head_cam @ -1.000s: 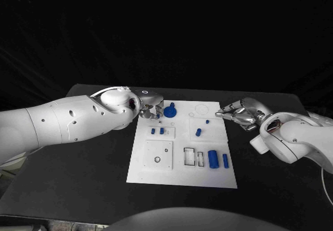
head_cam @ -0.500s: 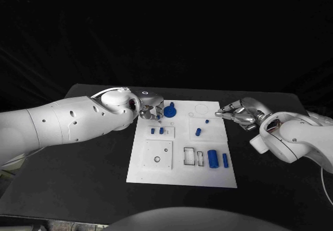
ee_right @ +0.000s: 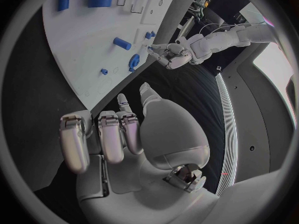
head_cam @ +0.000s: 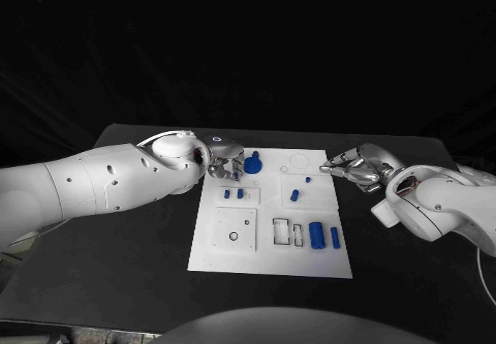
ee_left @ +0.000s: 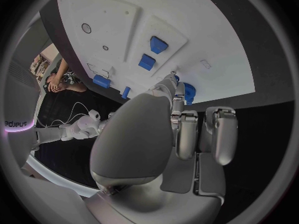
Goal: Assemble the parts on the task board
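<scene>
The white task board (head_cam: 269, 247) lies mid-table. My left hand (head_cam: 224, 165) hovers at its far left corner, most fingers curled. One fingertip (ee_left: 172, 82) lies right beside a blue round knobbed part (head_cam: 254, 165) (ee_left: 188, 92); I cannot tell whether it grips anything. My right hand (head_cam: 351, 167) sits at the board's far right edge, fingers curled (ee_right: 102, 134), with nothing between them. Two small blue parts (head_cam: 234, 193) (ee_left: 153, 53) stand near the left hand. A blue peg (head_cam: 294, 195) lies mid-board and two blue cylinders (head_cam: 325, 236) lie at the near right.
The board has a square plate with a small hole (head_cam: 234, 231) at its near left and rectangular slots (head_cam: 287, 233) beside the cylinders. Bare black table (head_cam: 135, 244) surrounds the board on both sides and in front.
My left hand has edged slightly down beside the round part. The right hand and the parts on the board have stayed put.
</scene>
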